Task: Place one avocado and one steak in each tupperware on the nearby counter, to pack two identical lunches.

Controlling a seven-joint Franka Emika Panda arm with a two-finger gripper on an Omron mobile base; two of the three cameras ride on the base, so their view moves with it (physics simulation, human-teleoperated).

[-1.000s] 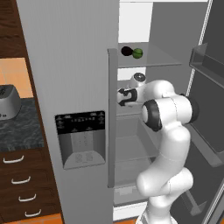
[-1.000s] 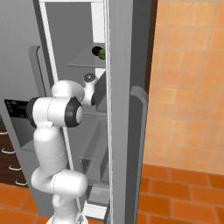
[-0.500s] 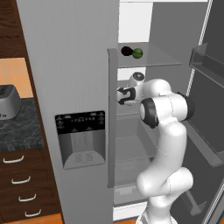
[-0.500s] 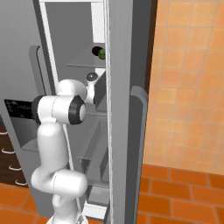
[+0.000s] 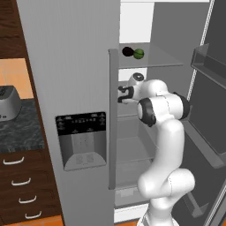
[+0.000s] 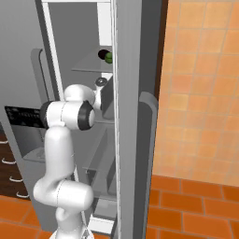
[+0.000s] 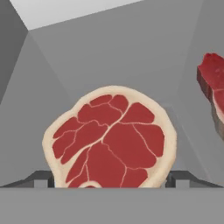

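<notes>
Left base view, from the left edge: a silver toaster [image 5: 8,102] stands on the dark speckled counter [image 5: 20,132], with dark drawers and silver handles [image 5: 15,182] beneath. Next comes the closed grey fridge door with its dispenser panel [image 5: 81,139]. Right of it the fridge stands open. On the upper glass shelf [image 5: 152,61] a dark avocado [image 5: 127,51] lies just beside a green one [image 5: 139,54], the two touching or nearly so. Below that shelf the gripper [image 5: 121,95] reaches in toward the fridge's left side at the level of the next shelf, the white arm [image 5: 163,145] rising behind it. Farthest right hangs the open door with its bins [image 5: 207,62].

Right base view, left to right: the dispenser panel [image 6: 21,119], then the arm [image 6: 60,154] with the hand pushed into the fridge, the two avocados [image 6: 106,56] on the shelf above it, then the open door's edge with its handle [image 6: 145,140], and an orange tiled wall [image 6: 200,84].

Hand view: a round raw steak [image 7: 109,138] with a pale fat rim lies on the grey shelf floor, right between the two dark fingertips [image 7: 41,178], which stand wide on either side of it; whether they touch it I cannot tell. At the right edge, well apart, is part of a second steak [image 7: 213,87].
</notes>
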